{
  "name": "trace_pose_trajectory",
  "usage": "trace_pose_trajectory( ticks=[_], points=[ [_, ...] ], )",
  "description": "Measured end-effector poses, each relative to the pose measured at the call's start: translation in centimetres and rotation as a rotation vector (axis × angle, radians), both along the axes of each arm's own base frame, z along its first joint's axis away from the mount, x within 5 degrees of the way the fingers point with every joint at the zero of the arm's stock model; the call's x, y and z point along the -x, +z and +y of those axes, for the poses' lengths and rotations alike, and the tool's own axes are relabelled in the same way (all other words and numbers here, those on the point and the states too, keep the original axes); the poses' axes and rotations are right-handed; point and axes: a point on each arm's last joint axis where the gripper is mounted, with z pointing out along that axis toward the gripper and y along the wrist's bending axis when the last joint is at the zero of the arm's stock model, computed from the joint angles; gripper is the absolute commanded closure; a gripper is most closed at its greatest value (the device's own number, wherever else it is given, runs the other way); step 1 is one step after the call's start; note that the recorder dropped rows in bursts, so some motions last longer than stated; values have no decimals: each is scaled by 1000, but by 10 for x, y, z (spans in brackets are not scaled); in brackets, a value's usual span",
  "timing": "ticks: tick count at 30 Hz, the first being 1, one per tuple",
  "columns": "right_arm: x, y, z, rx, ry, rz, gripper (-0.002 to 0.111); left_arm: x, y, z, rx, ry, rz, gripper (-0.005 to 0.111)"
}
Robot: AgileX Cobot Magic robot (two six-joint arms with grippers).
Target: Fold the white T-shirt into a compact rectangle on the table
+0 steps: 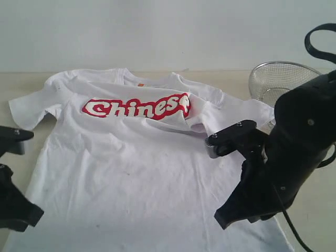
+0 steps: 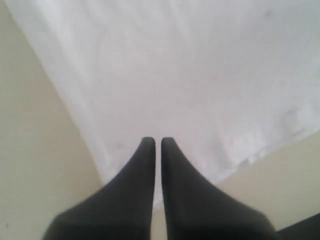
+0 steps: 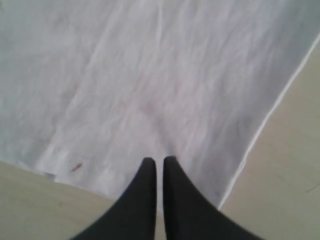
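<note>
The white T-shirt (image 1: pixel 142 168) lies chest up on the table (image 1: pixel 21 84), its red-outlined "Chinese" lettering (image 1: pixel 136 107) showing below a small orange neck tag (image 1: pixel 140 84). A crease near the shoulder on the right covers the end of the lettering. My left gripper (image 2: pixel 158 141) is shut over the shirt's lower corner (image 2: pixel 190 75), with nothing seen between its fingers. My right gripper (image 3: pixel 159 160) is also shut, above the plain cloth (image 3: pixel 150 85) close to the hem and side edge. In the exterior view the left arm (image 1: pixel 13 205) sits at the shirt's lower left and the right arm (image 1: pixel 294 142) at its lower right.
A round silver wire-mesh basket (image 1: pixel 273 79) stands at the back right beside the shirt's sleeve. Bare table (image 3: pixel 295 165) shows beyond the shirt's edges in both wrist views. A pale wall runs behind the table.
</note>
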Motion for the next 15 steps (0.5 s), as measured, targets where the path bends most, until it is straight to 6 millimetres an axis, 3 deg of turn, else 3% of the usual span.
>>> trace_pose_trajectory(
  ticks=[5, 10, 15],
  points=[
    [-3, -9, 1, 13, -16, 21, 108, -1, 15, -12, 160, -58, -113, 102],
    [-7, -30, 4, 33, -28, 68, 108, -4, 12, -17, 205, -68, -119, 102],
    [-6, -36, 4, 39, -31, 89, 108, -5, 11, -18, 205, -72, -116, 102]
  ],
)
